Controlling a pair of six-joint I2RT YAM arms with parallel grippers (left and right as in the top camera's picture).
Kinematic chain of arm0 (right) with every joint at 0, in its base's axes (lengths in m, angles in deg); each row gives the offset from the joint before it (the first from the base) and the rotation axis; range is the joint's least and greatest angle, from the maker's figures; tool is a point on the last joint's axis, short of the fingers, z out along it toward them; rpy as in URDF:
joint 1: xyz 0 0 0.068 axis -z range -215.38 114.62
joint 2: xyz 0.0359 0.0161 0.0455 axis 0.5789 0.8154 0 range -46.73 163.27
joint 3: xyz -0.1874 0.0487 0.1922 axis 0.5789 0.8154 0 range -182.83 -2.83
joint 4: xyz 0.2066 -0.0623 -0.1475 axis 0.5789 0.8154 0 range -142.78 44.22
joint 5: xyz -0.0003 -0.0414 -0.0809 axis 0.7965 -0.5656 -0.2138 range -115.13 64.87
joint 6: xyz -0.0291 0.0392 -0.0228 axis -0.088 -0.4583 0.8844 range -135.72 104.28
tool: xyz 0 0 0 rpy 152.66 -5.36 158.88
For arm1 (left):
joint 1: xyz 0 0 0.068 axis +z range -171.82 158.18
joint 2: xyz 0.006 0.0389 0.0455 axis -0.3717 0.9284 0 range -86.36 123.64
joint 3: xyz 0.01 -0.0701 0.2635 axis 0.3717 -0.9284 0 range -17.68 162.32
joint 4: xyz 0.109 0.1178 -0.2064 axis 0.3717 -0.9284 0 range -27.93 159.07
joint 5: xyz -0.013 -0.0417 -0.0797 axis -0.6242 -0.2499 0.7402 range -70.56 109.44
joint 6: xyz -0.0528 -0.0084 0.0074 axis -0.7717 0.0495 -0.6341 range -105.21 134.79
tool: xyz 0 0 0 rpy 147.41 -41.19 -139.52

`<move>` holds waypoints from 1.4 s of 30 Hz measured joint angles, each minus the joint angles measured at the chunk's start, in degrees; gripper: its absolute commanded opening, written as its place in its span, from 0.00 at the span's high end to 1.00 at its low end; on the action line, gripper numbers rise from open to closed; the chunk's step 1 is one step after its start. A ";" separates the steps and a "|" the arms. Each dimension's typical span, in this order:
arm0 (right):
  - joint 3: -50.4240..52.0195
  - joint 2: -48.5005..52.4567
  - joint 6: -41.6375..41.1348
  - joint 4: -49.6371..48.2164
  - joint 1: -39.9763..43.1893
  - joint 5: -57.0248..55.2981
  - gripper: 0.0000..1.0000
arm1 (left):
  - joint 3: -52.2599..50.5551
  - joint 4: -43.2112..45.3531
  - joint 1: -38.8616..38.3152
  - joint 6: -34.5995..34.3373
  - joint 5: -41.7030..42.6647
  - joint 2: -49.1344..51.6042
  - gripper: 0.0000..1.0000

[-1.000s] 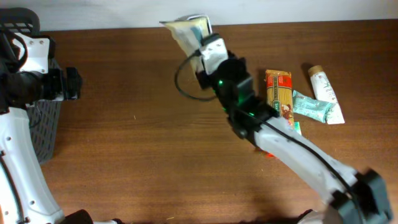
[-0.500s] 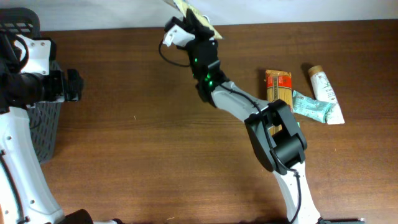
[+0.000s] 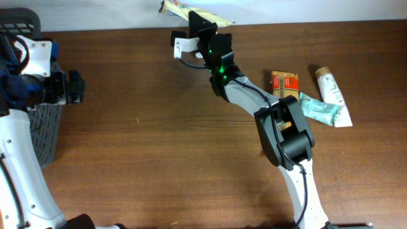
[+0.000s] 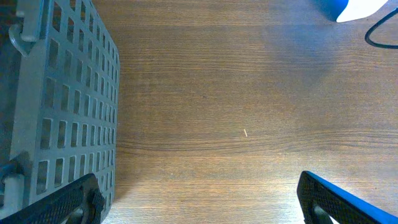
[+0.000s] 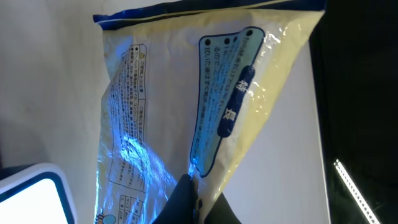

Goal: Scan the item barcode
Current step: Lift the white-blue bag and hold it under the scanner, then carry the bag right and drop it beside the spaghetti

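The item is a pale yellow plastic bag with blue printed labels. It is held up past the table's far edge. My right gripper is shut on its lower edge. In the right wrist view the bag fills the frame, lit by bluish light, with the dark fingertips pinching it at my right gripper. No barcode can be made out. My left gripper stays at the far left beside the basket. It stands open over bare wood.
A grey slotted basket stands at the left edge. An orange packet, a green pouch and a white tube lie at the right. A white, blue-edged object shows low in the right wrist view.
The right arm swung down and back, carrying the bag beyond the far edge and turning it to point left. The left arm has not moved.
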 measured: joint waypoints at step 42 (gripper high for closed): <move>8.11 -30.60 -82.25 114.62 33.20 18.73 0.26 | 0.00 -0.02 0.00 0.00 0.15 0.09 0.01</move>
